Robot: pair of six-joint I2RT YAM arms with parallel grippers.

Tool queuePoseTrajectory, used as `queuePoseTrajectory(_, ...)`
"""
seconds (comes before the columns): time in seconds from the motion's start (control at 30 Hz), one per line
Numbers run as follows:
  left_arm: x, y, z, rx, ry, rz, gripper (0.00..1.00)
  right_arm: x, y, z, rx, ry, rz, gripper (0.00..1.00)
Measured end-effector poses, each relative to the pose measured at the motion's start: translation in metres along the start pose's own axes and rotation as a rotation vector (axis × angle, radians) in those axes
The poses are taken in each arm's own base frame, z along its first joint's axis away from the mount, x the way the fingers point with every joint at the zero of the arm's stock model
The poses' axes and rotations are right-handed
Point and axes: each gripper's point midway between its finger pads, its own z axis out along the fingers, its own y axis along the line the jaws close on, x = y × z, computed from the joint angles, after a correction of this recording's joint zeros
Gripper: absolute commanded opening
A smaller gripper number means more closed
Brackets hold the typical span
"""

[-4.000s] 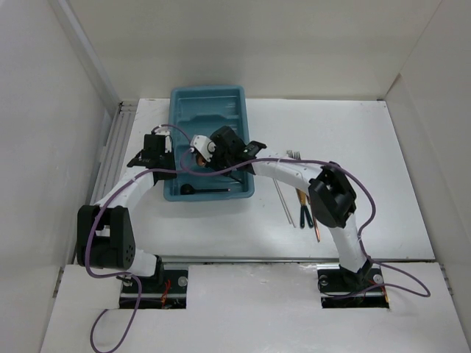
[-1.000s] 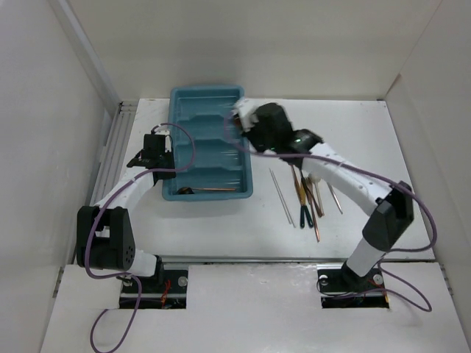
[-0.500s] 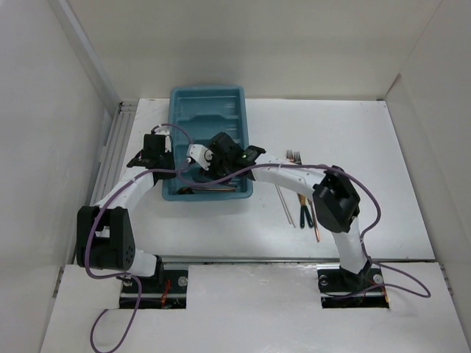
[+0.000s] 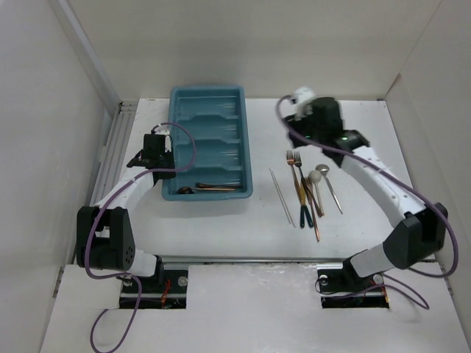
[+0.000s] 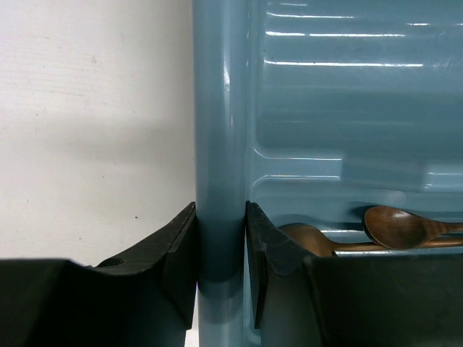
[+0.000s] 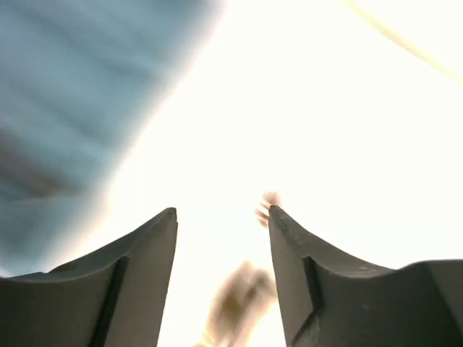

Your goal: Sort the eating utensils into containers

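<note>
clamping the tray (image 4: 208, 99) rim, the left gripper (image 5: 220, 217) steadies it while the right gripper (image 6: 223, 211) hangs parted and empty near utensils (image 4: 305, 191) bunched right of the tray, where a hasty descent could scatter or double-grab them.

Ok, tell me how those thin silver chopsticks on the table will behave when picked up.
The chopsticks look like thin metal rods, so they are probably stiff and light. Lying flat on the table, they leave little to grip and would likely roll or skid if nudged sideways. Their shiny finish suggests they may slip in a pinch.
</note>
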Motion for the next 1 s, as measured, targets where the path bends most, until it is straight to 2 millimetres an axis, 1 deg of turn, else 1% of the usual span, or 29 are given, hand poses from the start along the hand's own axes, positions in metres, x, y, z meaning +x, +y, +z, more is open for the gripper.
queuePoseTrajectory(0.03,0.000,0.000,0.000,0.000,0.000,0.000,0.00,0.018,-0.039,-0.011,0.087,0.025,0.072,0.65)
queuePoseTrajectory(0.07,0.000,0.000,0.000,0.000,0.000,0.000,0.00,0.041,-0.076,-0.021,0.178,0.065,0.146,0.68)
queuePoseTrajectory(0.1,0.000,0.000,0.000,0.000,-0.001,0.000,0.00,0.066,-0.104,-0.028,0.240,0.115,0.204,0.68)
queuePoseTrajectory(0.13,0.000,0.000,0.000,0.000,0.000,0.001,0.00,0.094,-0.122,-0.033,0.284,0.176,0.258,0.68)
queuePoseTrajectory(0.2,0.000,0.000,0.000,0.000,-0.001,0.002,0.00,0.150,-0.137,-0.038,0.326,0.319,0.343,0.64)
queuePoseTrajectory(0.23,0.000,0.000,0.000,0.000,-0.002,0.002,0.00,0.179,-0.137,-0.039,0.330,0.398,0.380,0.61)
queuePoseTrajectory(0.3,0.000,0.000,0.000,-0.001,-0.002,0.002,0.00,0.233,-0.130,-0.042,0.326,0.566,0.440,0.60)
queuePoseTrajectory(0.37,0.000,0.000,0.000,-0.001,-0.003,0.003,0.00,0.267,-0.120,-0.044,0.309,0.682,0.469,0.60)
queuePoseTrajectory(0.4,0.000,0.000,0.000,-0.001,-0.003,0.003,0.00,0.278,-0.114,-0.045,0.296,0.726,0.478,0.60)
queuePoseTrajectory(0.47,0.000,0.000,0.000,-0.001,-0.003,0.003,0.00,0.291,-0.106,-0.047,0.279,0.772,0.487,0.60)
queuePoseTrajectory(0.53,0.000,0.000,0.000,-0.001,-0.003,0.003,0.00,0.294,-0.104,-0.047,0.272,0.780,0.490,0.60)
queuePoseTrajectory(0.63,0.000,0.000,0.000,-0.001,-0.003,0.003,0.00,0.297,-0.105,-0.042,0.272,0.782,0.490,0.57)
queuePoseTrajectory(0.73,0.001,0.001,0.001,-0.003,-0.006,0.003,0.00,0.313,-0.102,-0.034,0.264,0.826,0.496,0.57)
queuePoseTrajectory(0.83,0.001,0.001,0.001,-0.004,-0.006,0.002,0.00,0.307,-0.106,-0.025,0.266,0.827,0.481,0.56)
queuePoseTrajectory(1.0,0.001,0.001,0.000,-0.004,-0.008,0.002,0.00,0.292,-0.112,-0.001,0.269,0.810,0.428,0.47)
